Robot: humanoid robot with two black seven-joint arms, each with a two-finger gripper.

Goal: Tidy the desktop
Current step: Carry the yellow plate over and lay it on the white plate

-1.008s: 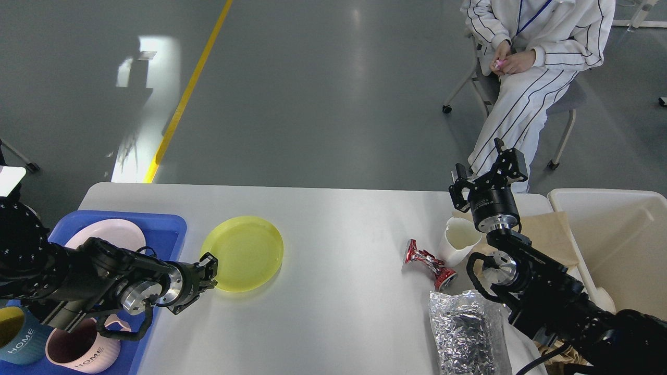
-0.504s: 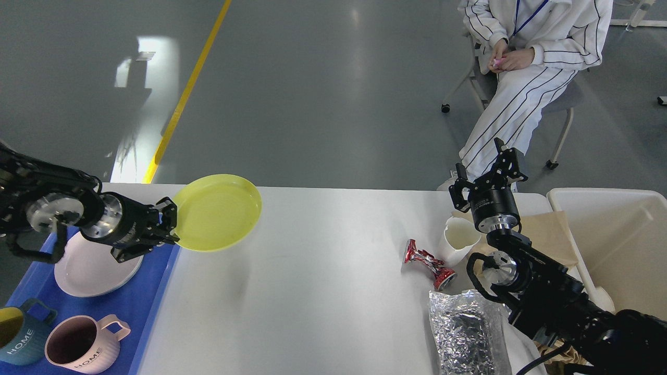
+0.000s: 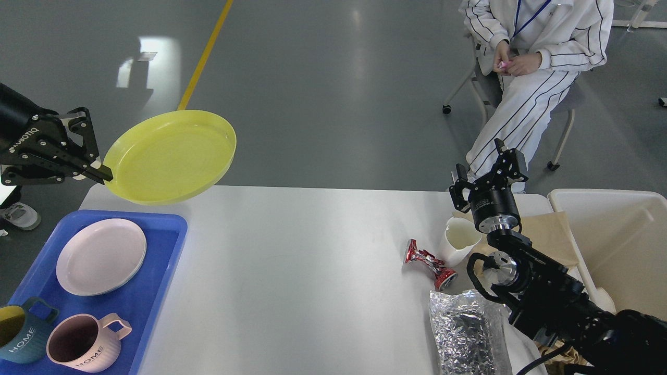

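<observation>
The white desktop [image 3: 312, 271] fills the lower middle of the head view. My left gripper [image 3: 99, 171] is raised above the desktop's far left corner, shut on the rim of a yellow plate [image 3: 169, 156] that hangs in the air, tilted. On the right, my right gripper [image 3: 487, 174] stands open and empty above a white paper cup [image 3: 458, 240]. A crushed red can [image 3: 428, 263] lies next to the cup, and a silver foil bag [image 3: 466, 333] lies at the front edge.
A blue tray [image 3: 156, 281] at the left holds a pink plate [image 3: 100, 256], a pink mug [image 3: 83, 350] and a teal mug [image 3: 21, 338]. A cream bin [image 3: 615, 245] stands at the right with brown paper [image 3: 547, 234] beside it. A seated person [image 3: 526, 67] is behind the table.
My left gripper took the yellow plate by its rim, lifted it off the desktop and carried it up and to the left. The right arm has stayed still.
</observation>
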